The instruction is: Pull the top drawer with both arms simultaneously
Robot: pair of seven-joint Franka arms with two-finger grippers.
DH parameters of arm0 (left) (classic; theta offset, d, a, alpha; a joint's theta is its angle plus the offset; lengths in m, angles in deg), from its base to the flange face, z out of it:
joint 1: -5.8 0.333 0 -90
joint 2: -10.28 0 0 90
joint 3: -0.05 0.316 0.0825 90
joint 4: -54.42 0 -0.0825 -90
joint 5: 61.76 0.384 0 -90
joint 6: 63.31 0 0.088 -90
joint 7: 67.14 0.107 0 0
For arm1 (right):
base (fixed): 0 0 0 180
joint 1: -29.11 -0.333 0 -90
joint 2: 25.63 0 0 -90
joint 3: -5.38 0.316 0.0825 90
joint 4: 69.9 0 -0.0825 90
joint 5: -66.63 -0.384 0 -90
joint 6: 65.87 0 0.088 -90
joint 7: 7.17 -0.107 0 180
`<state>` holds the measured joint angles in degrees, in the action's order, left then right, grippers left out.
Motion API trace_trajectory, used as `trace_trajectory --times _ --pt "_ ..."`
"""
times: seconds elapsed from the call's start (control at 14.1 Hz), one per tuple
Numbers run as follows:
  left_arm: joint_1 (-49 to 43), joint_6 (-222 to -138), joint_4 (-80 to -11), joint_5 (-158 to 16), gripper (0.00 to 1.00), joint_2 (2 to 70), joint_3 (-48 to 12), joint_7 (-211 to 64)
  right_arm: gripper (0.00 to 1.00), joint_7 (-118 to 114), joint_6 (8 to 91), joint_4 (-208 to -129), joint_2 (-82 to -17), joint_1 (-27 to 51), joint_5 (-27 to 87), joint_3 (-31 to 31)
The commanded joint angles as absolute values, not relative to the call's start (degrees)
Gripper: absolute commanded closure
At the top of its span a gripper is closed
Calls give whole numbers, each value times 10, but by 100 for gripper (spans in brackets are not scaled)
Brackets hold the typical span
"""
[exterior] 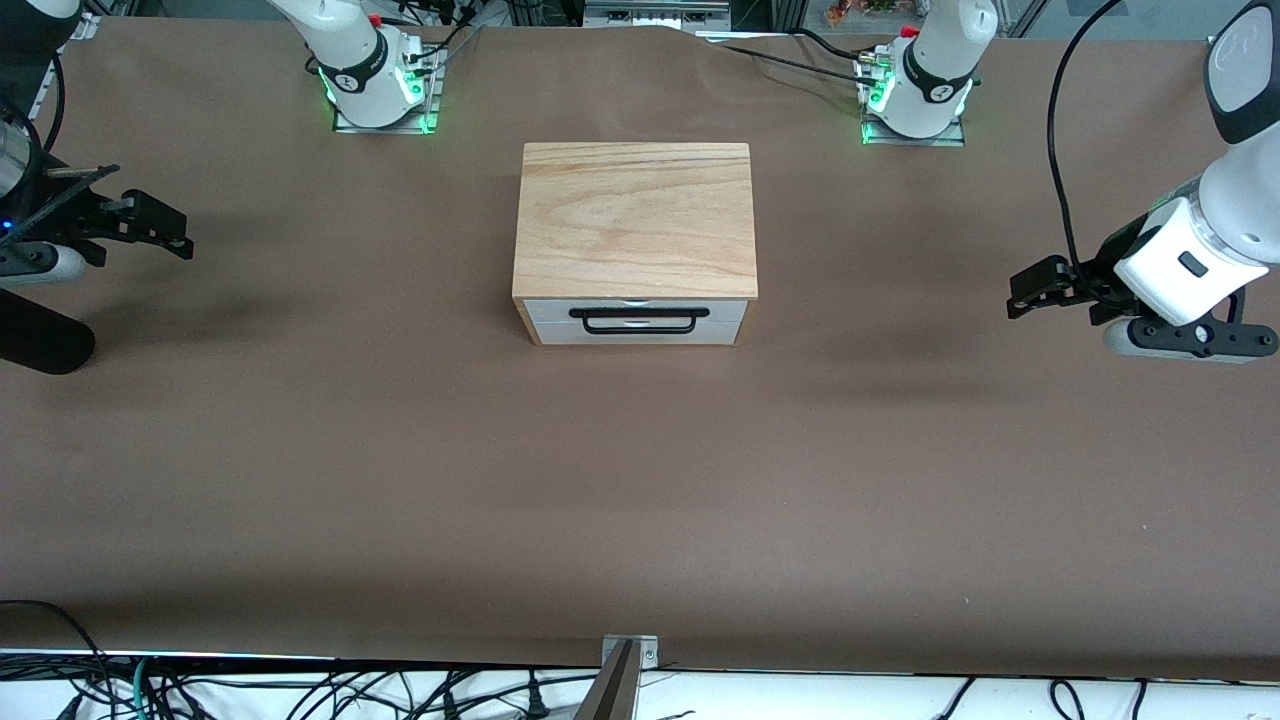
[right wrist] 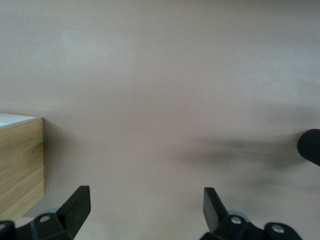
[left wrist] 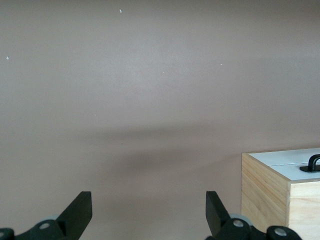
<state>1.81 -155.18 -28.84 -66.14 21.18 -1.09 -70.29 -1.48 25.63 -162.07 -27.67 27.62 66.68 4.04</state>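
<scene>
The top drawer [exterior: 548, 311] is shut in the small cabinet at the table's middle; its white front carries a thin black bar handle [exterior: 638, 321] and faces the front camera. My left gripper [exterior: 1022, 295] hangs open and empty over the table toward the left arm's end, well apart from the cabinet. Its wrist view [left wrist: 148, 215] shows the white drawer front [left wrist: 287, 159] and one end of the handle [left wrist: 313, 163]. My right gripper [exterior: 172, 231] hangs open and empty toward the right arm's end. Its wrist view [right wrist: 147, 212] shows the cabinet's wooden side [right wrist: 20, 165].
A pale grained wooden slab [exterior: 635, 220] tops the cabinet. The brown table cover [exterior: 640, 480] stretches all around it. A black rounded arm part [exterior: 40, 342] lies low near my right gripper and also shows in the right wrist view [right wrist: 310, 146]. Cables hang along the table's near edge.
</scene>
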Motion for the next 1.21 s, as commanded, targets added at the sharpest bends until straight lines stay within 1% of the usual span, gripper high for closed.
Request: trace_trajectory --times 0.0,1.14 --pt "21 -1545 -272 -653 0 216 -14 -694 0 -29 248 -1609 -282 278 667 41" --pt "21 -1545 -272 -653 0 216 -14 -695 0 -27 246 -1608 -282 279 667 41"
